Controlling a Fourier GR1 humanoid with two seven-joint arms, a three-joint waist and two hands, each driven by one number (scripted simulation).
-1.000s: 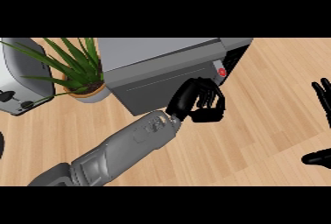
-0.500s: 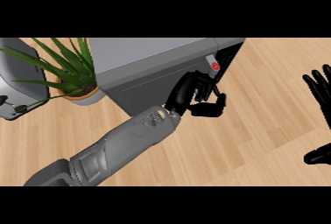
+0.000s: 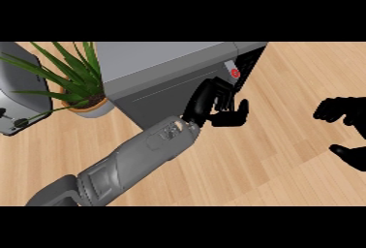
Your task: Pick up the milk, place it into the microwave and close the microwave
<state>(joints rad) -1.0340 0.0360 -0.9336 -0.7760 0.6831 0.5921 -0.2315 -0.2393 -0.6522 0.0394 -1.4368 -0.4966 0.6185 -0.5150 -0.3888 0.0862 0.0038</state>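
1. We see the microwave (image 3: pixel 168 72) standing on the wooden counter (image 3: pixel 286 145), in the upper middle of the view, its grey top and front face turned toward us.
2. A control strip (image 3: pixel 233 71) with a red button sits at the front's right end; beyond it, the microwave's right side shows a dark area that we cannot read clearly.
3. Our left hand (image 3: pixel 214 107) lies against the front face, just below the control strip, at the end of the grey forearm (image 3: pixel 136 157) that comes up from the lower left.
4. Its fingers are relaxed and partly bent, touching the front; we see nothing held in them.
5. Its thumb points right, away from the microwave and over bare counter.
6. Our right hand (image 3: pixel 346 128) shows at the view's right edge, well apart from the microwave.
7. It is partly closed, fingers above and thumb below, with a gap between them and nothing in it.
8. We cannot see the milk anywhere in the view, so we cannot tell where it is.
9. A potted plant (image 3: pixel 75 80) stands just left of the microwave, its leaves reaching across the microwave's left edge.
10. A toaster (image 3: pixel 18 104) sits at the far left, partly cut off by the view's edge, beside the plant.
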